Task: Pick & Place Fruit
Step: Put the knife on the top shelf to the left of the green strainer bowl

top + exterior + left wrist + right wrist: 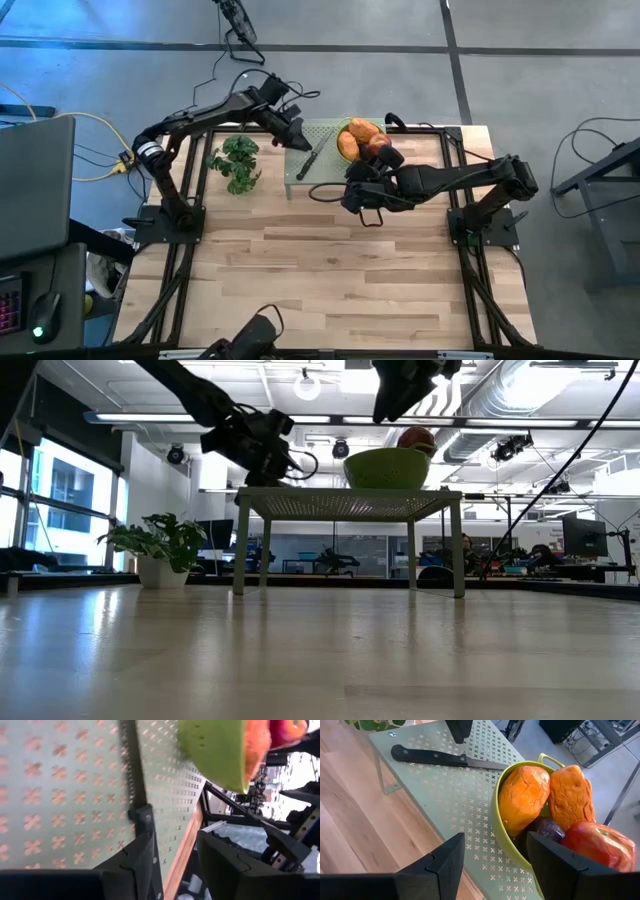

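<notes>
Progress: I see fruit point(560, 815) all in bowl point(501, 827), none moved | right gripper point(495, 865) released, empty, above bowl | left gripper point(175, 860) released over rack point(445, 790)

Two orange fruits point(522, 797), one apple point(600, 845), perhaps one purple fruit point(547, 827).

Left arm reaches far across, its gripper point(297, 137) angled down with fingers point(135, 857) parted, nothing between them. Right arm stretches inward, its gripper point(495, 855) hovering high, fingers point(445, 862) apart and empty.
</notes>
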You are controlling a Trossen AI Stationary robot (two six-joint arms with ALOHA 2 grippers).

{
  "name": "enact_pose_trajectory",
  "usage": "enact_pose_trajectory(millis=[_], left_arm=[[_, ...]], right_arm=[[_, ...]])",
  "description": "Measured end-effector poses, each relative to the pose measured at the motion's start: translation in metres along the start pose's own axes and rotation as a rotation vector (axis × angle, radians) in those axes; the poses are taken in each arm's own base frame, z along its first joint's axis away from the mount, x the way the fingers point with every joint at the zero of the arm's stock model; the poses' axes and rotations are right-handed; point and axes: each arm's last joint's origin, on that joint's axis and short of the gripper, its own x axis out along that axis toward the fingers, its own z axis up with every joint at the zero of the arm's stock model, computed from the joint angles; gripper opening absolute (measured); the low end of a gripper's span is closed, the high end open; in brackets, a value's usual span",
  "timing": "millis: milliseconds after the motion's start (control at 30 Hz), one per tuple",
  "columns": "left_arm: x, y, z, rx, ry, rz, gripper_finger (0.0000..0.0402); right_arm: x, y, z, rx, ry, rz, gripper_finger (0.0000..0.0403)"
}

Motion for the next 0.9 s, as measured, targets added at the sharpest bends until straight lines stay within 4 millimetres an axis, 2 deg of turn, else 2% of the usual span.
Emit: enact_pose_trajectory(millis=[267,500,667,767,900], left_arm=[[-0.006,-0.009,-0.001,0.15,-0.041,0.017,0.0119],[-0.015,-0.028,-0.01,0.261,-0.104,0.083,0.0058],[-0.008,-0.046,-0.023,0.308,-0.114,0.13,0.0006],[0.0,-0.052,-0.031,0.306,-0.089,0.159,0.0007],[0.01,-0.052,-0.042,0.301,-0.056,0.284,0.0002]], right_arm=[[-0.006,-0.008,-0.001,-0.006,0.003,-0.01,0.0206],[-0.016,-0.02,-0.002,0.009,0.004,0.001,0.0206],[-0.024,-0.03,-0.005,0.004,0.026,0.014,0.0206],[-0.028,-0.036,-0.009,-0.009,0.06,0.025,0.0206],[-0.032,-0.041,-0.014,-0.009,0.093,0.008,0.0206]])
